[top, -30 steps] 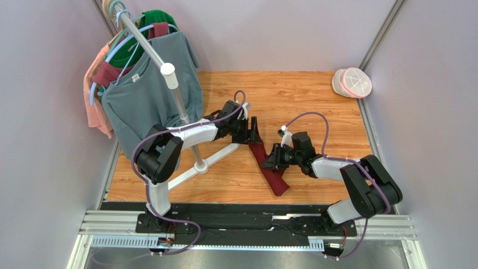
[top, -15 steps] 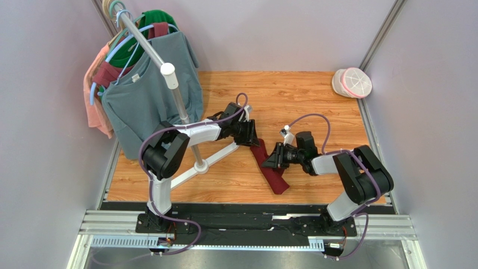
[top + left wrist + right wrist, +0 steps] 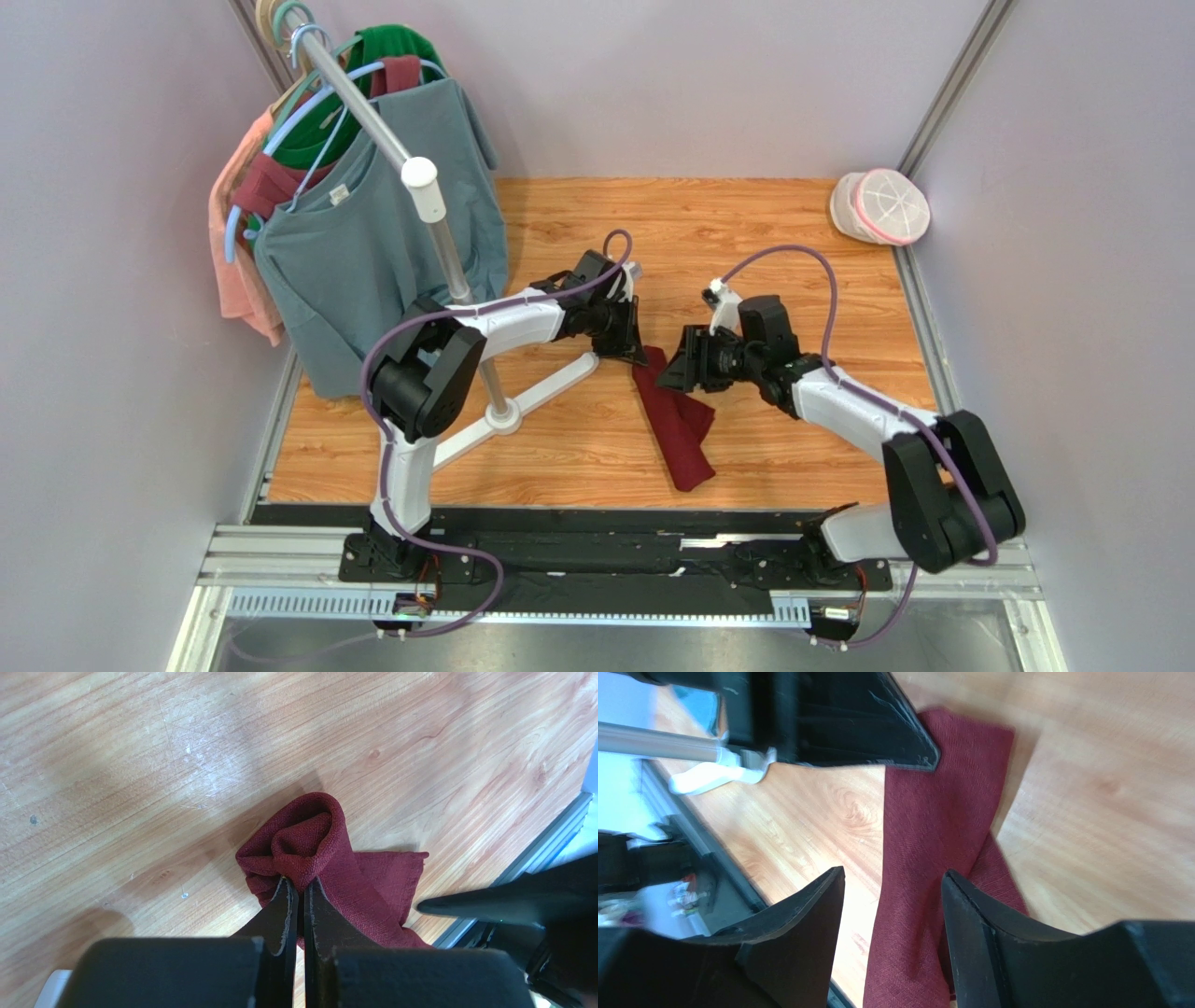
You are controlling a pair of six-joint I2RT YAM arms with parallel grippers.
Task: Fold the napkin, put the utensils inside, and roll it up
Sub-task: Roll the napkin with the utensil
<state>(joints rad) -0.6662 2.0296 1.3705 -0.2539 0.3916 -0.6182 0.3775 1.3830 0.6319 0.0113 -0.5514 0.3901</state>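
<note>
While the left gripper (image 3: 300,882) pinches the bunched far end of the dark red soft cloth napkin (image 3: 679,434) mid-way across the wooden worktop (image 3: 786,238), we should roll tightly toward the near edge. The right gripper (image 3: 892,875) hangs spread over the strip. The slim metal fork is perhaps hidden inside.

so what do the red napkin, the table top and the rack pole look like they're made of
napkin: soft woven cloth, matte; the left wrist view shows a fine weave and it bunches into soft folds.
table: wood or wood-look laminate, smooth with slight sheen; grain lines and knots, can't tell which.
rack pole: likely metal tube, silvery and satin.
</note>
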